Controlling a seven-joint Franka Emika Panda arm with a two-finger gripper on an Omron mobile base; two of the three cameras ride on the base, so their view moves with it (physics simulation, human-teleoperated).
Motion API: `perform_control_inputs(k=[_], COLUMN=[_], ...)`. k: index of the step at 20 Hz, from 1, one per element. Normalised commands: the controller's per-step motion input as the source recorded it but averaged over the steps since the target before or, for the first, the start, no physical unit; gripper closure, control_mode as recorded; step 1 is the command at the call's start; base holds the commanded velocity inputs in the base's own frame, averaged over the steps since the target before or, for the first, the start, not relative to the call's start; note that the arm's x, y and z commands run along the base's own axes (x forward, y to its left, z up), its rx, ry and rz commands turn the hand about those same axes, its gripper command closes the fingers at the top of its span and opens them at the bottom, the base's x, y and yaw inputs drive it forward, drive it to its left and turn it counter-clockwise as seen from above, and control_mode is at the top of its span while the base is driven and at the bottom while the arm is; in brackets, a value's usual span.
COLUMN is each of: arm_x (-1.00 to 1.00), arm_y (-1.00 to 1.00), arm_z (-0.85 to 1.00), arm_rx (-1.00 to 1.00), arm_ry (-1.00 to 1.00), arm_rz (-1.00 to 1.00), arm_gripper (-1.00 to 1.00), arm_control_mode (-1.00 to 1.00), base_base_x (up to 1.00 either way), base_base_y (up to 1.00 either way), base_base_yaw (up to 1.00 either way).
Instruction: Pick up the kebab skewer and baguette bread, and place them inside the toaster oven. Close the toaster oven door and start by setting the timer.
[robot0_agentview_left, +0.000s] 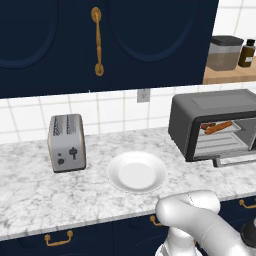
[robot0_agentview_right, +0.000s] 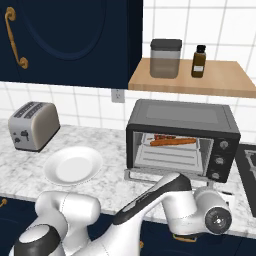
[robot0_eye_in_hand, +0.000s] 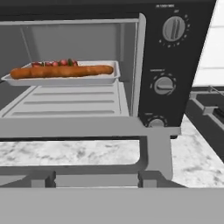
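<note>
Toaster oven (robot0_agentview_right: 182, 137) open on the marble surface (robot0_agentview_right: 107, 182), loaded with both foods.
The baguette bread (robot0_eye_in_hand: 61, 71) lies on the inner tray (robot0_eye_in_hand: 87, 79), the kebab skewer (robot0_eye_in_hand: 56, 63) just behind it; the toaster oven door (robot0_eye_in_hand: 87, 129) hangs down flat. Whether the gripper is parted or closed cannot be told.

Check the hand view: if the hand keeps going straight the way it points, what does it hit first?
Probably the toaster oven door, hanging open, its handle bar nearest the camera. Beyond lies the open toaster oven with baguette bread and kebab skewer on the tray. Depth is unclear.
</note>
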Motion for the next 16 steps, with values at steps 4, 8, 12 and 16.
perform_control_inputs(k=[4,8,12,16], arm_x=[0.53,0.54,0.49,0.47], arm_y=[0.07,0.16,0.18,0.18], arm_z=[0.0,-0.01,-0.09,-0.17], arm_rx=[0.0,0.0,0.0,0.0], arm_ry=[0.0,0.0,0.0,0.0], arm_rz=[0.0,0.0,0.0,0.0], arm_gripper=[-1.0,-1.0,-1.0,-1.0], arm_control_mode=[-1.0,-1.0,-1.0,-1.0], base_base_x=[0.0,0.0,0.0,0.0], base_base_y=[0.0,0.0,0.0,0.0], base_base_yaw=[0.0,0.0,0.0,0.0])
